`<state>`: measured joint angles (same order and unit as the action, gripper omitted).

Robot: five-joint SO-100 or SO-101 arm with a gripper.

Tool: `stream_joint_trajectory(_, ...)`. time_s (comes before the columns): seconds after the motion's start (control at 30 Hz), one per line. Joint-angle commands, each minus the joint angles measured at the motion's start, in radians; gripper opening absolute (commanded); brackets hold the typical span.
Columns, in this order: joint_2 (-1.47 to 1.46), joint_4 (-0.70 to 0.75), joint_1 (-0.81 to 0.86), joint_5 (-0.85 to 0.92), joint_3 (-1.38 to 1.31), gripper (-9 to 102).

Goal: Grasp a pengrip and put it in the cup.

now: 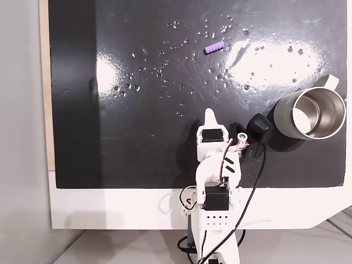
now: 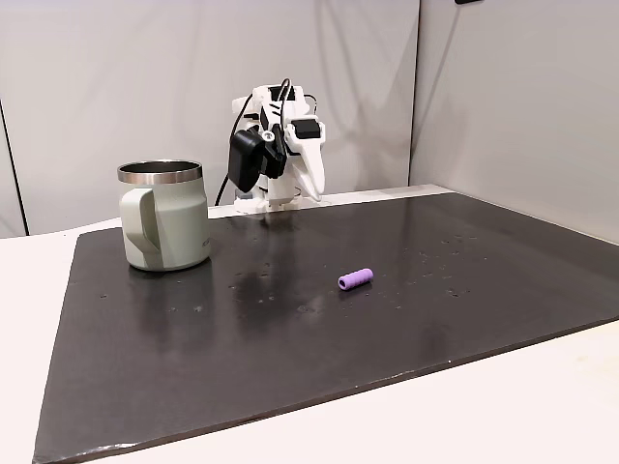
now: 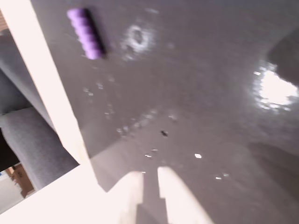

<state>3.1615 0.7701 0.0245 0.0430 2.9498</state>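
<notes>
We see a big black mat [image 1: 137,137] lying on a white table [image 1: 110,209]. The mat is shiny, with bright spots of light and lots of tiny wet-looking specks [image 1: 165,71] on it. In a fixed view [image 2: 290,319] the mat is dark grey and shows dim reflections. Behind the table stands a plain grey wall [image 2: 116,87].

Going from left to right in the fixed view from above, the left part of the mat is bare. Near the middle at the bottom sits the white arm [image 1: 214,181], with black wires [image 1: 250,187] hanging off it. The pengrip [image 1: 214,48] lies on its side near the top of the mat, well apart from the arm. It is small, purple and bumpy. At the far right stands the cup [image 1: 311,113]. It is grey-green outside and shiny steel inside. We see nothing in it. Its handle points up and to the right there.

In the other fixed view the cup [image 2: 164,227] is on the left, the arm [image 2: 280,145] is at the back, and the pengrip [image 2: 355,279] lies to the right of the cup, far from it.

In the wrist view the claw [image 3: 150,179] shows two white tips with just a thin gap between them. It holds nothing. The pengrip [image 3: 85,32] is at the top left there, blurry.
</notes>
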Motion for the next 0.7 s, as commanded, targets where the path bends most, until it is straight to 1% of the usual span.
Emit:
stream_joint_trajectory(0.0, -0.106, 0.011, 0.0, 0.043, -0.229, 0)
stream_joint_trajectory(0.2, -0.545, 0.046, 0.026, 0.043, -0.672, 0)
stream_joint_trajectory(0.37, -0.854, 0.12, 0.028, 0.026, -1.012, 0)
stream_joint_trajectory(0.57, -1.147, 0.239, 0.04, 0.006, -1.327, 0)
stream_joint_trajectory(0.67, -1.272, 0.295, 0.048, 0.003, -1.44, 0)
